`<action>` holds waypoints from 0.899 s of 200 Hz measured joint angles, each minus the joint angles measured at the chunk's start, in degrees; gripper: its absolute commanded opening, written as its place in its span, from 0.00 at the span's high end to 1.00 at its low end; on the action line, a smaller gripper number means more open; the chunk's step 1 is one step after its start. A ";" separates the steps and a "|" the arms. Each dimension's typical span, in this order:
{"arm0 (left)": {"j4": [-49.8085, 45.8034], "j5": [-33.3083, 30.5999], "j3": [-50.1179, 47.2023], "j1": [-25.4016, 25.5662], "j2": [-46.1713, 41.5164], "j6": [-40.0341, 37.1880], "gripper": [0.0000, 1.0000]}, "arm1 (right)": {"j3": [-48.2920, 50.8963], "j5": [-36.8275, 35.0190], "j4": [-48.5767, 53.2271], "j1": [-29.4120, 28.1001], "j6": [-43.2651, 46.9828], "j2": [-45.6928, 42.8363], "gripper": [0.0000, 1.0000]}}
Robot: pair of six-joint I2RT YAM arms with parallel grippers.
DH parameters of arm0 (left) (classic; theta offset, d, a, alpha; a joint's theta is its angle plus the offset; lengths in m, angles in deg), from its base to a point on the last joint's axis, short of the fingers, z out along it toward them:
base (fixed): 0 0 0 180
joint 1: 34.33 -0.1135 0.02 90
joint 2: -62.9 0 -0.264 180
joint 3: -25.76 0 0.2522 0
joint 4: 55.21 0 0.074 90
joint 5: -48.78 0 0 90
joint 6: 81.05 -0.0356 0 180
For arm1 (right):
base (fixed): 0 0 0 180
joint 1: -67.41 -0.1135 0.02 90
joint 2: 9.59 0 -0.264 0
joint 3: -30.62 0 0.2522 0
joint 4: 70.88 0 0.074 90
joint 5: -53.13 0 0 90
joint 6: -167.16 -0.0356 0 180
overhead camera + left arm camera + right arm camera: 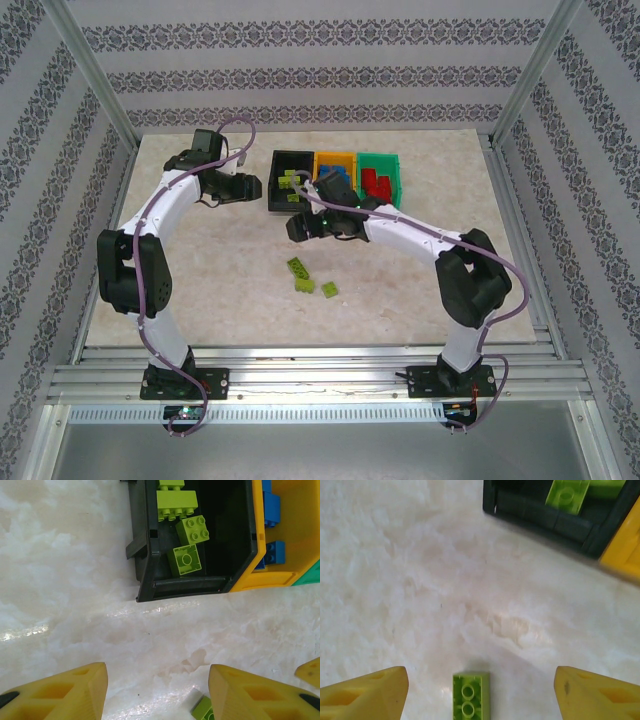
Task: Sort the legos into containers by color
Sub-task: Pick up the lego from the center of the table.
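Observation:
The black bin (283,192) holds lime green legos (186,560), the orange-yellow bin (322,160) holds blue ones (275,552), and the green bin (392,163) holds red ones (378,182). Three lime legos (304,284) lie loose on the table in front of the bins. My left gripper (258,188) hovers open and empty just left of the black bin (145,575). My right gripper (296,228) is open in front of that bin, over the table. An upside-down lime lego (471,696) lies on the table between its fingers (375,690), untouched.
The bins stand in a row at the back centre of the marble-look table (420,280). Metal frame posts (95,75) and patterned walls ring the table. A lime lego's corner (202,710) shows beside my left gripper's right finger (250,695).

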 measured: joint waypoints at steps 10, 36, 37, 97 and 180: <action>0.00 0.00 0.00 0.00 0.00 0.02 0.44 | 1.73 -0.24 0.02 -0.72 0.15 -0.52 0.23; 0.00 0.00 0.00 0.00 0.00 0.09 0.44 | 5.38 -1.11 -0.24 -2.67 0.35 -1.62 0.23; 0.00 0.00 0.00 0.00 0.00 0.09 0.44 | 5.44 -1.18 -0.24 -2.78 0.35 -1.62 0.23; 0.00 0.00 0.00 0.00 0.00 0.11 0.44 | 5.64 -3.15 0.04 -6.97 0.81 -1.16 0.24; 0.00 0.00 0.00 0.00 0.00 0.13 0.44 | 1.57 -5.31 4.17 -8.22 2.47 7.43 0.28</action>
